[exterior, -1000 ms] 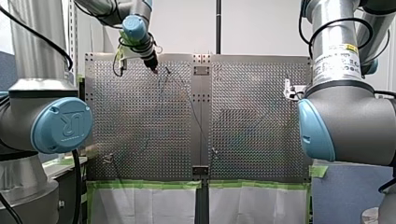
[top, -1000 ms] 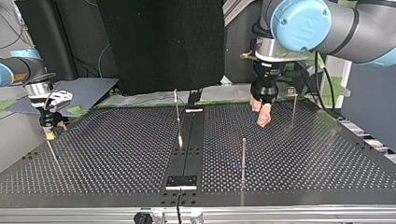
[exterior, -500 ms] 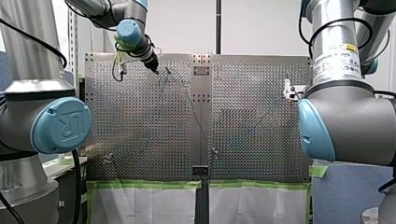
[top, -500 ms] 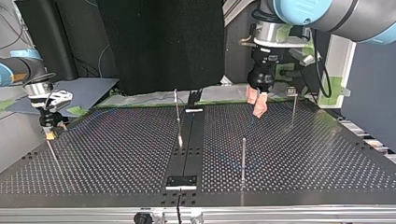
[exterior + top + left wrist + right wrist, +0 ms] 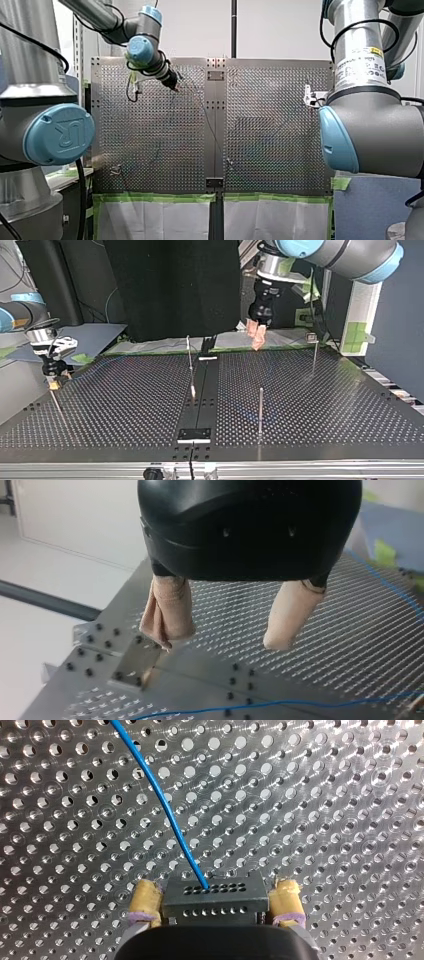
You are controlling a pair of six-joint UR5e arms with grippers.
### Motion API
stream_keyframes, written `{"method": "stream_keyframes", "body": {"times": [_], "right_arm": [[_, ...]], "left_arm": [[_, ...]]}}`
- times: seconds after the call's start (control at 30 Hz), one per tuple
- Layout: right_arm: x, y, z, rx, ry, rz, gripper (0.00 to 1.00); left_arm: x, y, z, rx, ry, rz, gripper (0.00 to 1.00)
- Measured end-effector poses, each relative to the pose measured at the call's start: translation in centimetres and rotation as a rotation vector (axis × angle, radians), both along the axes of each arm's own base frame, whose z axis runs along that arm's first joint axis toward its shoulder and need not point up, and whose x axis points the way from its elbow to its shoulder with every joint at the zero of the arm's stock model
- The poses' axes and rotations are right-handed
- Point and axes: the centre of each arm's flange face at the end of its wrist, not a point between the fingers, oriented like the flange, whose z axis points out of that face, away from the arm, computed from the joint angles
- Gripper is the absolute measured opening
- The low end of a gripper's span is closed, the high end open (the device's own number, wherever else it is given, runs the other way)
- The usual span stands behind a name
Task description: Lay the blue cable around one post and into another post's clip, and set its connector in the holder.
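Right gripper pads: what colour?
Yellow pads, gripping the black connector; clearest in the right wrist view.

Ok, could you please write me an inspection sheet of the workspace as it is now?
Surface: silver perforated metal table, flat.
Job's things: thin blue cable enters the black multi-hole connector; slim metal posts upright, one topped by a small clip; holder not identifiable.
Clutter: nothing seen.
Grippers: my left black gripper, beige pads, jaws open, empty, above the table; my right gripper, yellow pads, jaws shut on the connector.
Cables: blue cable lies on the table; routing too faint to tell.
Surroundings: green tape at the table's edge; black screen behind.
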Motion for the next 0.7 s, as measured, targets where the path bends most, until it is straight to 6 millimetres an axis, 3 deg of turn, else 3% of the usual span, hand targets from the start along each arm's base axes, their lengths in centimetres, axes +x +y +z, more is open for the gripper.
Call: {"method": "stream_keyframes", "body": {"times": [0.33,0.7], "right_arm": [[0.0,0.0,0.0,0.000,0.000,0.000,1.00],[0.0,0.0,0.0,0.000,0.000,0.000,1.00]], "left_arm": [[-1.8,-2.0,-6.3,0.113,0.051,-0.024,1.00],[-5.1,-3.4,-9.6,0.137,0.036,-0.027,1.00]]}}
